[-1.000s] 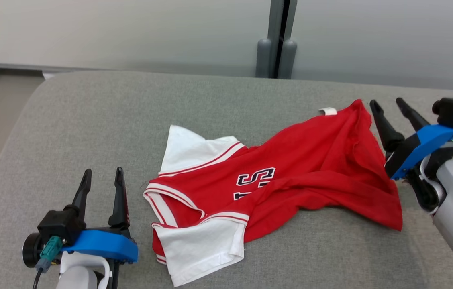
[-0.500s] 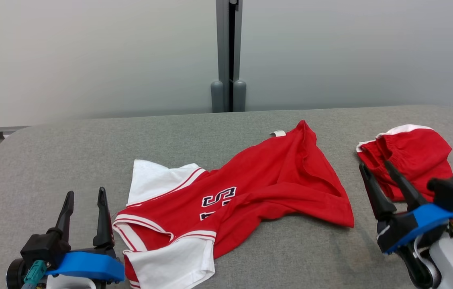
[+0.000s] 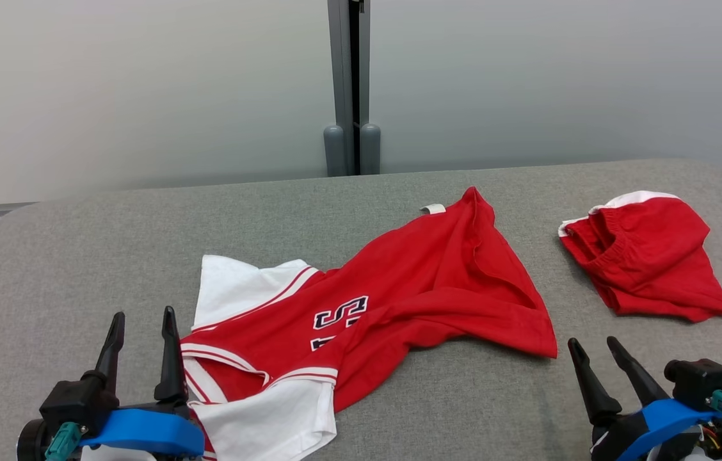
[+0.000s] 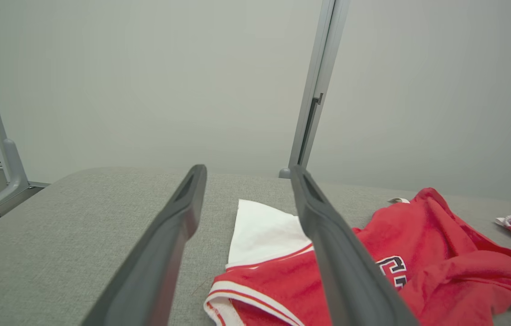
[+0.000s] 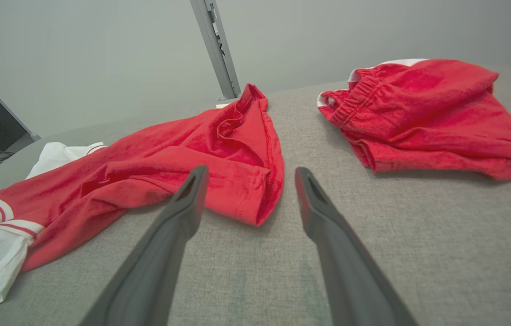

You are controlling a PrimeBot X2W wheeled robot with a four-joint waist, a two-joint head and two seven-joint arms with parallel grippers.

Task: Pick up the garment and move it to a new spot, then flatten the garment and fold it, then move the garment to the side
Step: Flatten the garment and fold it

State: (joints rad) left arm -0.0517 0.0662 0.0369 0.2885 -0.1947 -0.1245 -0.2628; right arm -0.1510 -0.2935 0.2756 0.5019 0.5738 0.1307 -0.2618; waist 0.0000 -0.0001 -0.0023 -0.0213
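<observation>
While both arms are sitting low at the near edge of the grey surface (image 3: 92, 243), the left pincer (image 3: 143, 315) is standing at the near left with its two dark fingers spread apart and pinching nothing. Its right finger is just beside the shirt (image 3: 438, 282), at the striped neckline. The right pincer (image 3: 591, 342) is sitting at the near right, likewise spread wide and empty, pointing toward the gap between the shirt's hem and the shorts (image 3: 655, 256). The red shirt is lying crumpled across the middle of the surface, white sleeves at the near left, hem reaching toward the far right, a small white tag (image 3: 433, 209) showing at its far edge. The red shorts are lying apart from it at the far right, bunched, the elastic waistband facing left. A grey post (image 3: 348, 77) is rising behind the surface between pale wall panels (image 3: 143, 96).
</observation>
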